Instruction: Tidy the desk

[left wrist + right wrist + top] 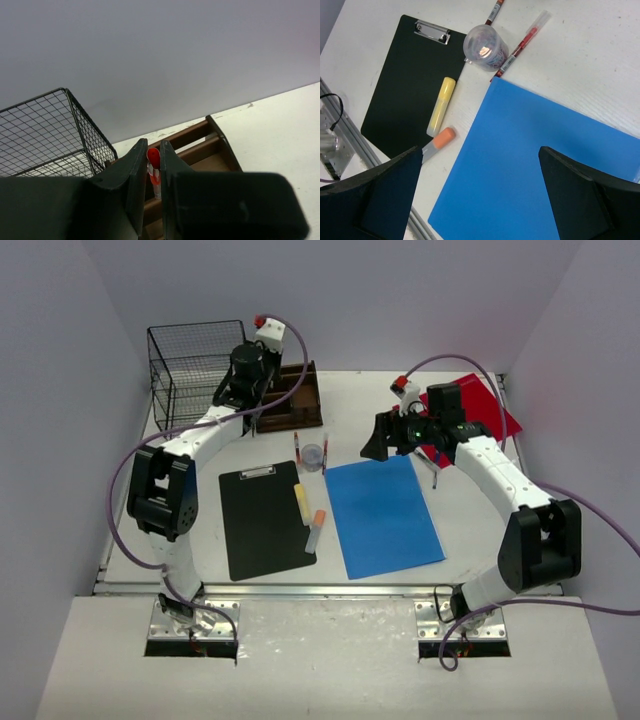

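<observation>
White desk [480,530] with black, blue, red and yellow items.
The clipboard [262,525] is plain black with a silver clip. The blue folder [382,515] and red folder [482,400] are solid colours. The highlighter [301,503] is yellow; the marker [315,529] grey with an orange cap; the pen [153,159] red-capped. The wire basket [190,370] is a black grid; the organizer [300,400] dark brown wood.

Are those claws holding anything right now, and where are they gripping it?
Left gripper pinches a red pen near its cap; right gripper holds nothing.
</observation>
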{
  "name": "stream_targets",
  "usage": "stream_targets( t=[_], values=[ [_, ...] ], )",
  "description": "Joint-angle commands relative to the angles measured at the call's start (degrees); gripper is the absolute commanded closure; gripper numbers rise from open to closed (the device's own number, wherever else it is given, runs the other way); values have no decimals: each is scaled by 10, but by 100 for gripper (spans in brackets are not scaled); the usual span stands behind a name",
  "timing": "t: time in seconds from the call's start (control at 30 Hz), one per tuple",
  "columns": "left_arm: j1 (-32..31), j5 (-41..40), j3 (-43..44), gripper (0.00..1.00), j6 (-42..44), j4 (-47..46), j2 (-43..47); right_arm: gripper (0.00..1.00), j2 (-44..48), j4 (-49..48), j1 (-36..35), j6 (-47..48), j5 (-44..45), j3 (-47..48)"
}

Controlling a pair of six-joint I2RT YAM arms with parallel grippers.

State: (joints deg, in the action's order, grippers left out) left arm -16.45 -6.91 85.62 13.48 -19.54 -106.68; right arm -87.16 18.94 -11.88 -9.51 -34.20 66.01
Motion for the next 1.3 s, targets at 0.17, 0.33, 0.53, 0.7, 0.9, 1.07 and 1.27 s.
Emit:
stream_targets(
  t=[0.17,0.33,0.53,0.7,0.9,1.07,1.27],
  values=[
    [30,-24,100,100,-25,-57,-88,1,21,-13,10,31,12,-21],
    [35,-22,103,100,-40,-47,-105,1,12,-15,11,36,48,-18],
    [37,-23,61,100,-65,-46,-98,1,-6,-12,12,20,142,-3],
    [38,-21,54,98,-95,-25,-101,2,-31,11,14,-1,238,20],
    [38,-14,61,81,-127,12,-105,15,-39,19,29,-12,321,18],
    [38,-2,61,60,-153,27,-82,40,-52,33,47,1,379,14],
    [37,56,23,35,-147,28,-25,50,-102,25,89,16,425,23]
  ],
)
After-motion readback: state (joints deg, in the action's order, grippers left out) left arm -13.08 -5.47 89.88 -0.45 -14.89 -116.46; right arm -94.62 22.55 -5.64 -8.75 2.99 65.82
